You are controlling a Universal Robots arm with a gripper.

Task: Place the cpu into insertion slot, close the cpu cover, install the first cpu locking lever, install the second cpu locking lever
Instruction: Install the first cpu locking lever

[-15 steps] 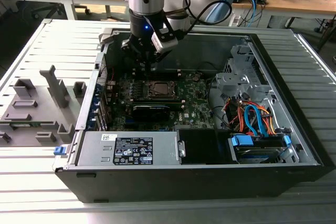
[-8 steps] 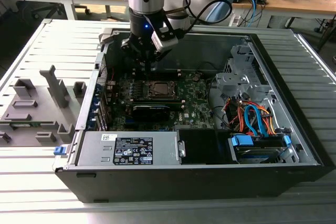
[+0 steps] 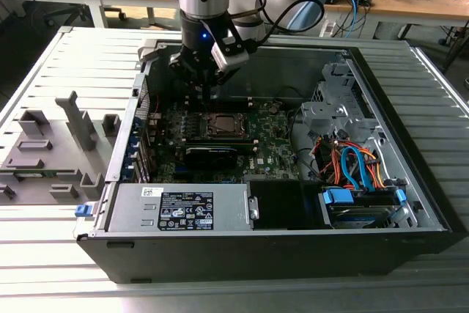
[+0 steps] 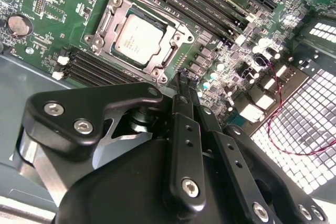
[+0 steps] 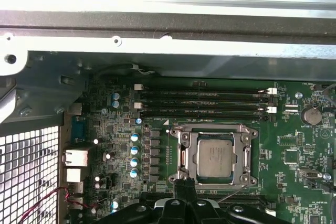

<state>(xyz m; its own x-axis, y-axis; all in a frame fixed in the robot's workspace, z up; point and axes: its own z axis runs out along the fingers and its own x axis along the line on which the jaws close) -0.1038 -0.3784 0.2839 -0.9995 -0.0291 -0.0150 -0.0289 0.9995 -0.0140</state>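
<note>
Tool (image 4: 184, 85): holding its fingertips pressed together, gripping nothing, hovering just beside the cover's edge.
Cover (image 4: 107, 23): lying flat over the slot (image 4: 152, 17), framing the cpu.
Cpu (image 4: 139, 39): sitting in the slot, its metal top showing through the cover's cut-out.
Board (image 4: 42, 9): lying flat inside the open case (image 3: 293, 254), carrying the slot.
Case: resting on the slatted desk (image 3: 44, 56).

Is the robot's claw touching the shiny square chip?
Apart. In the second wrist view the gripper ends outside the metal frame, which lies between it and the chip.
</note>
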